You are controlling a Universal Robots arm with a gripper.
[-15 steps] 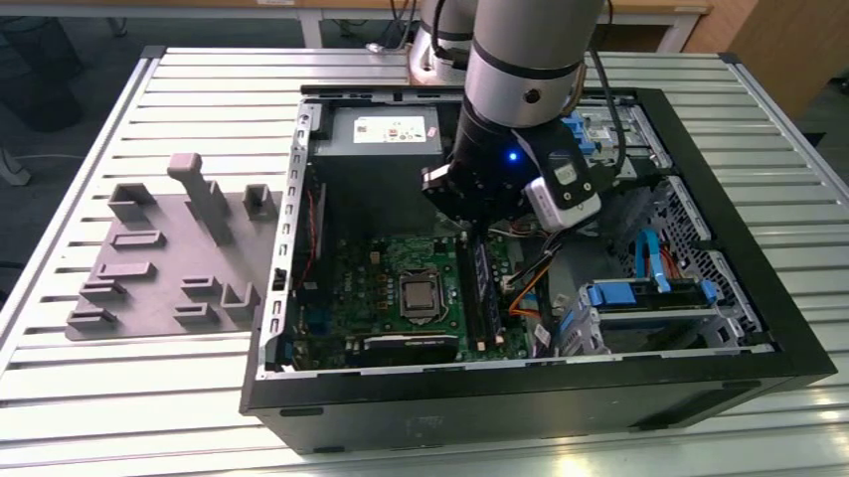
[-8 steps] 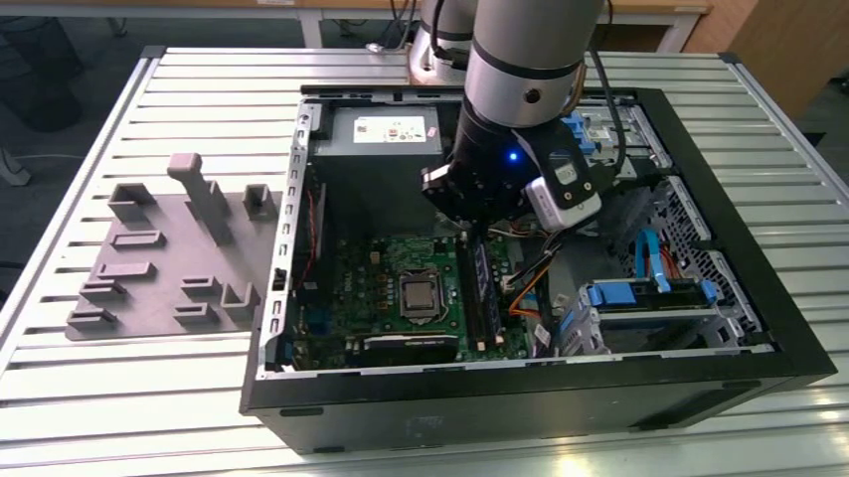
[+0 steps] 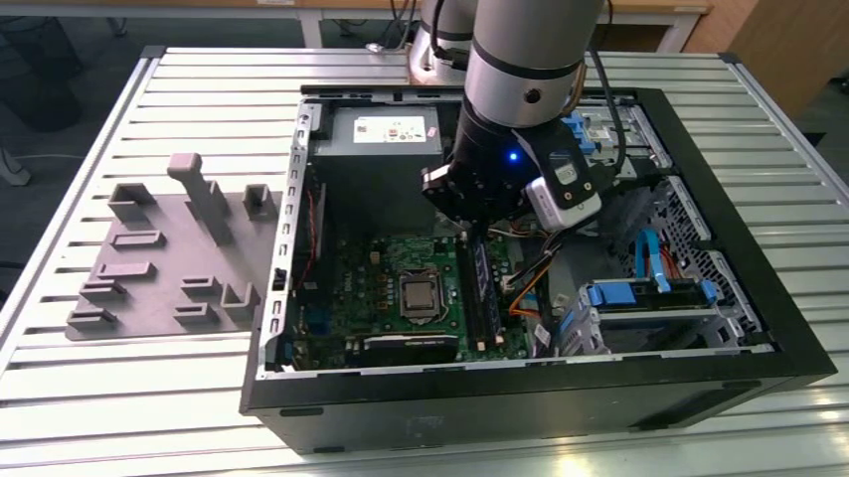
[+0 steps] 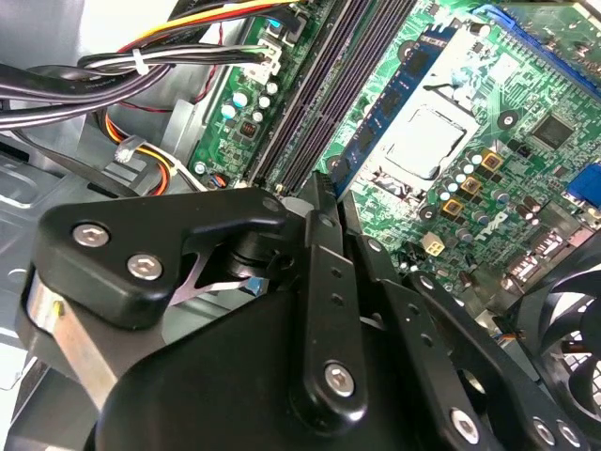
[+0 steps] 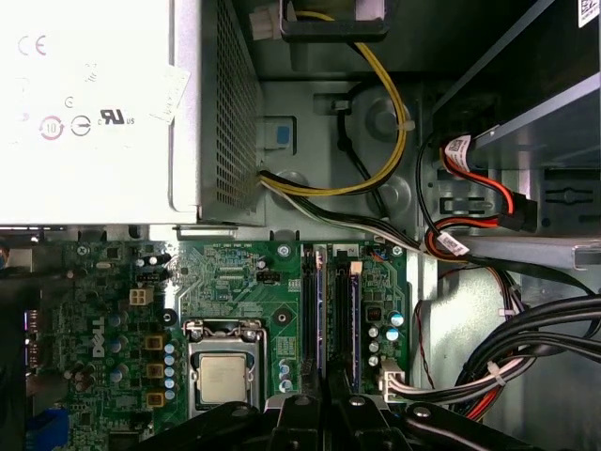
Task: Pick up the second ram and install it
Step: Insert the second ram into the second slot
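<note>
The second ram (image 4: 394, 99), a blue-green stick, stands edge-up along the memory slot nearest the CPU socket (image 4: 423, 141). In the first wrist view the second ram (image 5: 321, 310) runs down between the two black fingers. My gripper (image 4: 331, 188) sits over the stick's near end with its fingers close together on it. In the exterior view my gripper (image 3: 467, 227) hangs low inside the open computer case, just above the second ram (image 3: 480, 283). Another bluish stick (image 5: 355, 310) stands in a slot one over, away from the CPU.
The power supply (image 5: 84, 103) sits beside the motherboard. Bundled cables (image 5: 488, 376) run along the case wall near the slots. A drive cage with blue latches (image 3: 650, 293) stands at the exterior view's right. A grey fixture (image 3: 159, 258) lies on the table outside the case.
</note>
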